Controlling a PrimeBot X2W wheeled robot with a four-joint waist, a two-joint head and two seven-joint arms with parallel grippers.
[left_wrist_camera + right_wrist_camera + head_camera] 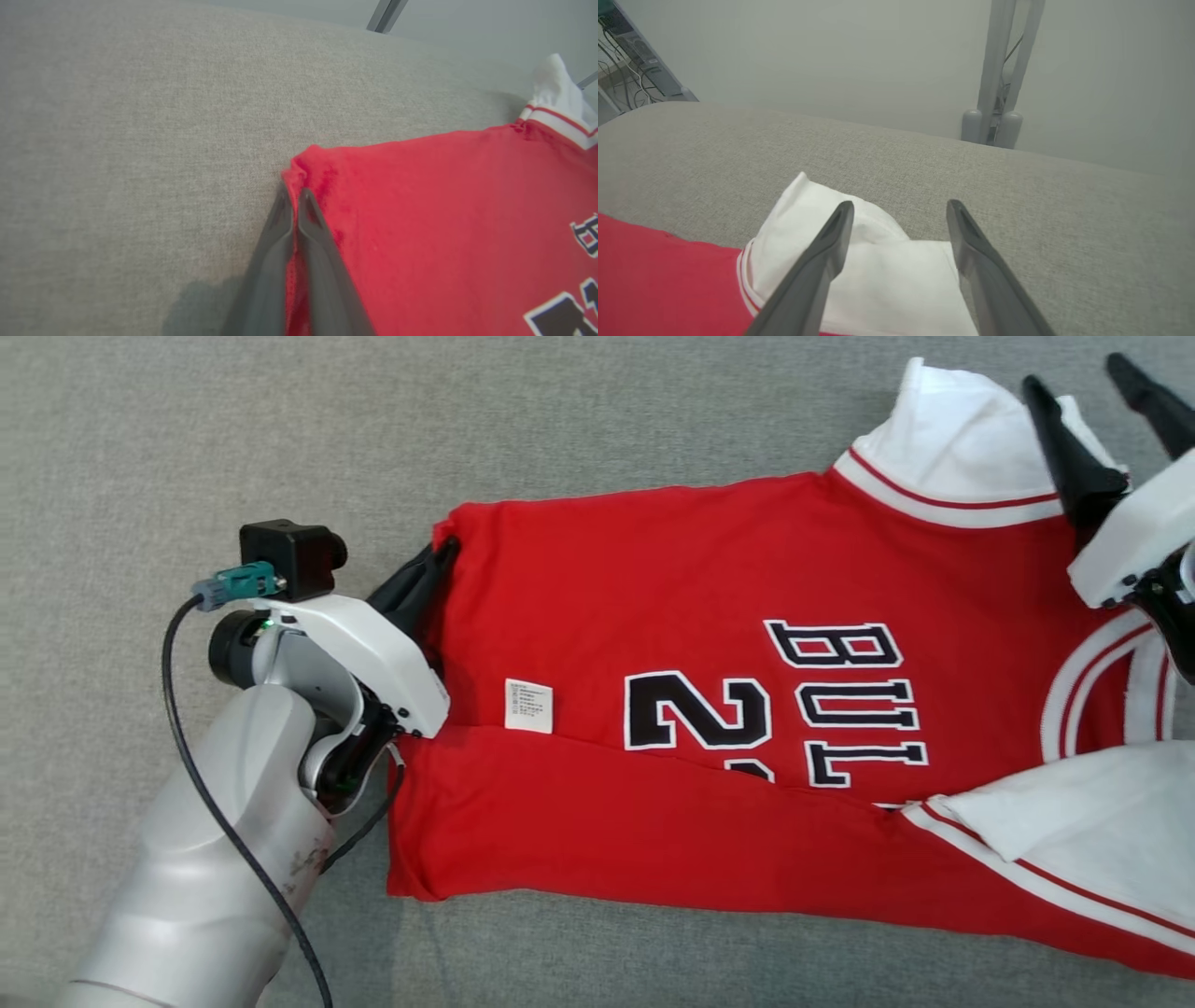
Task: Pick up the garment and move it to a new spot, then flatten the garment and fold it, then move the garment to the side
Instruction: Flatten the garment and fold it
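Note:
The garment (709,616) is a red jersey with white sleeves and black lettering, lying partly folded on the grey cloth surface (187,448). My left gripper (446,549) is shut on the garment's far left hem corner. In the left wrist view, the left gripper (294,193) has red cloth (444,210) pinched between its fingers. My right gripper (1074,373) stands open over the white sleeve (952,439) at the upper right. In the right wrist view, the right gripper (901,205) holds nothing, and its fingers straddle that sleeve (887,275).
A white care label (528,706) lies on the red cloth near the left arm. Beyond the surface's far edge stand grey metal posts (994,70) and, at the left, cabled equipment (626,51). Bare grey surface stretches left of and behind the garment.

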